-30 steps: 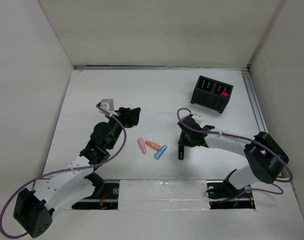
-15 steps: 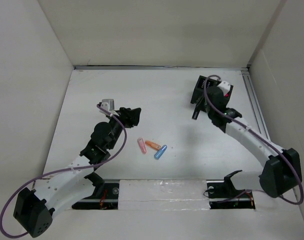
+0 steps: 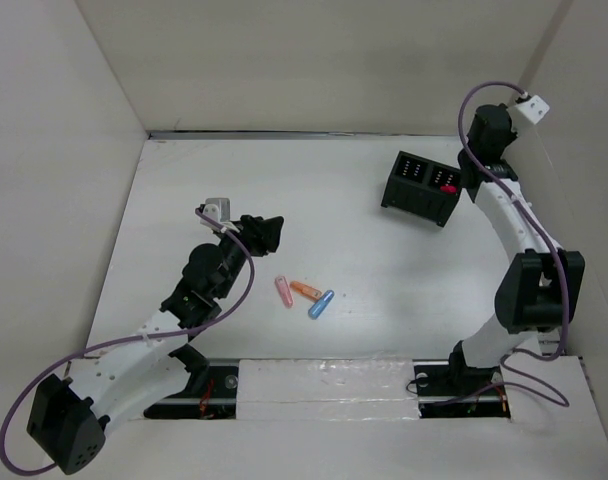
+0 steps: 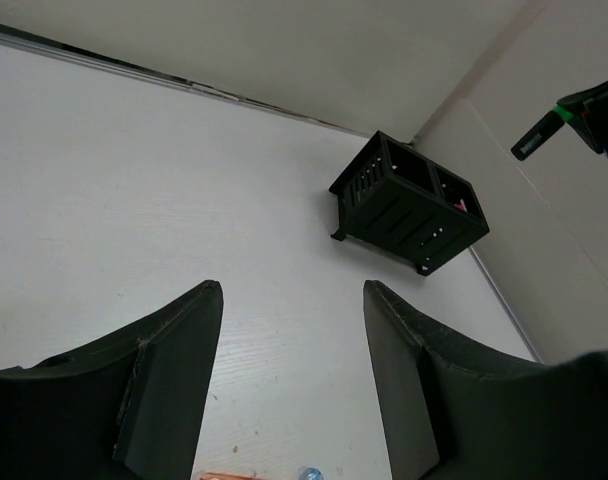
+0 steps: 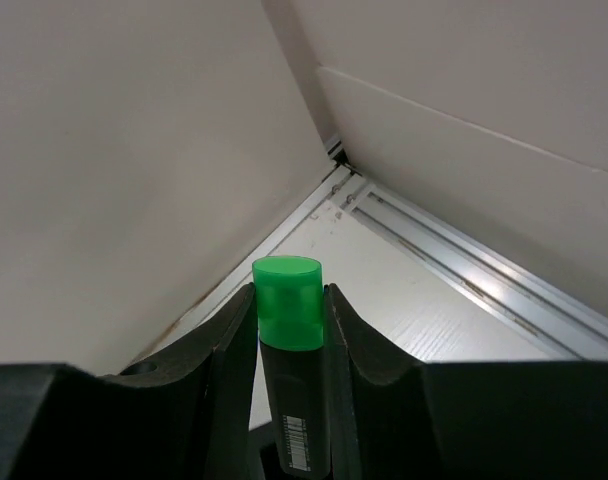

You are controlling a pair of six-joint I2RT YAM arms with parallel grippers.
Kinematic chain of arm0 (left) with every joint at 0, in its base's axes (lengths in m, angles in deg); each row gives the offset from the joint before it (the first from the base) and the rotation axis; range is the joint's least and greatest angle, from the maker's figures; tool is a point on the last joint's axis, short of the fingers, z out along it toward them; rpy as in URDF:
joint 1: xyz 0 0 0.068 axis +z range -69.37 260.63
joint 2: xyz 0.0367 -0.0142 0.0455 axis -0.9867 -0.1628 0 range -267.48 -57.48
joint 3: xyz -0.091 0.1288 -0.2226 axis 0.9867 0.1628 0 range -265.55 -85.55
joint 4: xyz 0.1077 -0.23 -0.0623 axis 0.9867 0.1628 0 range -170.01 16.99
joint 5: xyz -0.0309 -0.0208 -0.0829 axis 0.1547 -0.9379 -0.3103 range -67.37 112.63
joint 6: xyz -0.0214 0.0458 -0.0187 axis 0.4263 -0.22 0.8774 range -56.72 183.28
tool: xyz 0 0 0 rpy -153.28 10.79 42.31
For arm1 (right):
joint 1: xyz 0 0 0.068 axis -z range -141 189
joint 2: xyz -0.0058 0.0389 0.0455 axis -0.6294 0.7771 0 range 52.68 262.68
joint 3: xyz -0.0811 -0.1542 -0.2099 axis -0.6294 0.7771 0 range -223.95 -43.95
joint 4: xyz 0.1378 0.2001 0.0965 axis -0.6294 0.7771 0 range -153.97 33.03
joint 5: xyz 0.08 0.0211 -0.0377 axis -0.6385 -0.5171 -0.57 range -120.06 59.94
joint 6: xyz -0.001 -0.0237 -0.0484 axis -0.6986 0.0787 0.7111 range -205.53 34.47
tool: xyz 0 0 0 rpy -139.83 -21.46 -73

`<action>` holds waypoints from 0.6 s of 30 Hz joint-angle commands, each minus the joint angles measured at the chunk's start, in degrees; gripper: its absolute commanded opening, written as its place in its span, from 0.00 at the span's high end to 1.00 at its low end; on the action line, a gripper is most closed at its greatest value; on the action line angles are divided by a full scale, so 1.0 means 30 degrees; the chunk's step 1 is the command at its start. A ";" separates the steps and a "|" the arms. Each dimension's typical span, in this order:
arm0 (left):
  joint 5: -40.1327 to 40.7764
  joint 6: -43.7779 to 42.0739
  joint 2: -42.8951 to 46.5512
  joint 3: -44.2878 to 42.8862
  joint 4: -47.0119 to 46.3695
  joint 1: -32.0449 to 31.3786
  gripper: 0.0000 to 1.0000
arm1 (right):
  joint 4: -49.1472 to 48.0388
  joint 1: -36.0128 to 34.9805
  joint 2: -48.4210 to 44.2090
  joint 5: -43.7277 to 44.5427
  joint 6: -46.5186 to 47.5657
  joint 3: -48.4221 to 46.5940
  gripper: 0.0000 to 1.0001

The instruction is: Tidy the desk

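Off-white panels wall in the desk (image 3: 314, 190), a matte white tabletop lying flat under both arms. In the overhead view it reads wider side to side than front to back, though perspective leaves the true proportion unsure.

The fingers of the right gripper (image 5: 289, 300) are pressed against either side of a green-capped marker (image 5: 288, 285) with a black barrel. Its long axis runs crosswise to the fingers, cap up. Past the cap, well below, is the desk's far right corner, with an aluminium rail (image 5: 464, 265) along its edge. This gripper is held clear of the surface, just beyond the right end of the black two-compartment box (image 3: 424, 187).

The fingers of the left gripper (image 4: 292, 300) are spread, with nothing between them. Bare desk stretches directly ahead of them. Farther ahead and to their right is the box, which stands on the desk with a pinkish-red item (image 3: 447, 187) in its right compartment.

Near these fingers, on their near-right side, three short markers lie on the desk. The pink marker (image 3: 283, 291) is just beside the orange marker (image 3: 305, 290), which is just beside the blue marker (image 3: 321, 303).
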 commanded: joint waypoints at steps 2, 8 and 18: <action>-0.0254 0.0036 0.0539 0.0044 -0.0751 0.0150 0.46 | -0.1782 -0.0237 0.1510 0.1188 0.2197 -0.1680 0.85; -0.0370 0.0095 0.0597 0.0073 -0.0780 0.0150 0.46 | -0.3775 -0.1381 0.2360 0.2653 0.3665 -0.0363 0.84; -0.0371 0.0095 0.0451 0.0073 -0.0838 0.0150 0.46 | -0.4011 -0.3109 0.3473 0.4059 0.3697 0.0926 0.83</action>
